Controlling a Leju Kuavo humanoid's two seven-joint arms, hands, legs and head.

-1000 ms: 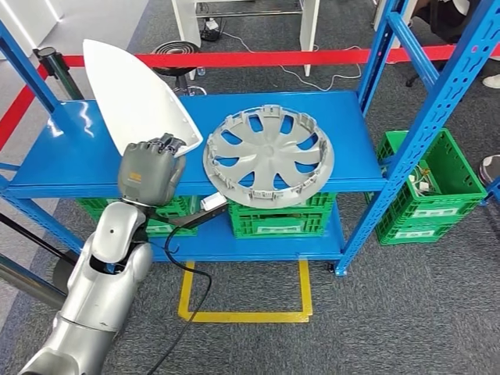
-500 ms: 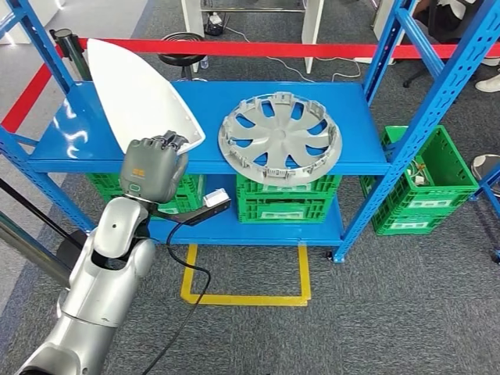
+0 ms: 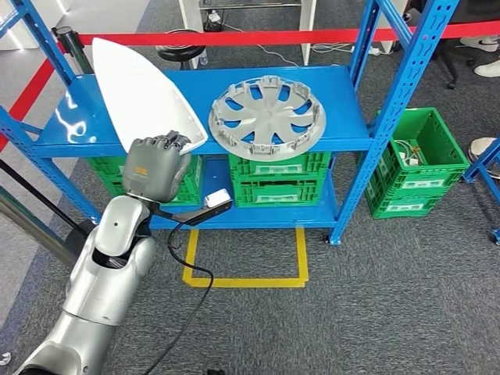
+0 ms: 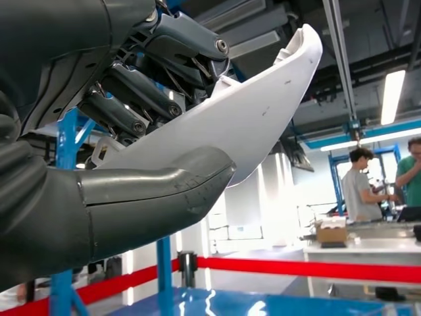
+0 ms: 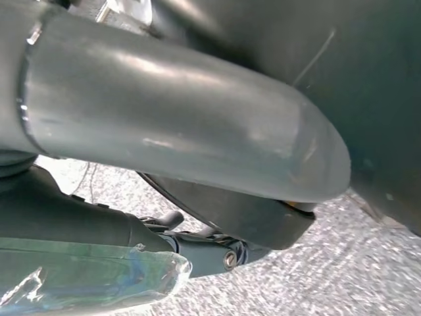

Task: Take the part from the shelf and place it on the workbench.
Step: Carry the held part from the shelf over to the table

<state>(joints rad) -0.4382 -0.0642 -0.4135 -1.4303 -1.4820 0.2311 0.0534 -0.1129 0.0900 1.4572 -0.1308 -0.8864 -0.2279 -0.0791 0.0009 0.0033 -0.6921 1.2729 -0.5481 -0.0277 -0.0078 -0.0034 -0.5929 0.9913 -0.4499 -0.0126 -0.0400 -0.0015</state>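
The blue shelf [image 3: 348,117] carries a grey wheel cover [image 3: 267,117], and over its near left edge the white shell-shaped part [image 3: 141,90] is held tilted up, clear of the deck. It looks light, thin, stiff and glossy, so likely slippery and inclined to swing from its long free end. The left hand [image 3: 155,166] grips its lower corner, fingers [image 4: 148,99] above, thumb beneath; the right hand's state I cannot tell.

Hubcap [image 3: 267,118] on shelf [image 3: 336,117], crates [image 3: 278,178] beneath

The shiny silver left arm [image 3: 103,281] has a grey ribbed robot hand [image 3: 155,168], with a black cable [image 3: 187,301] hanging beside it.
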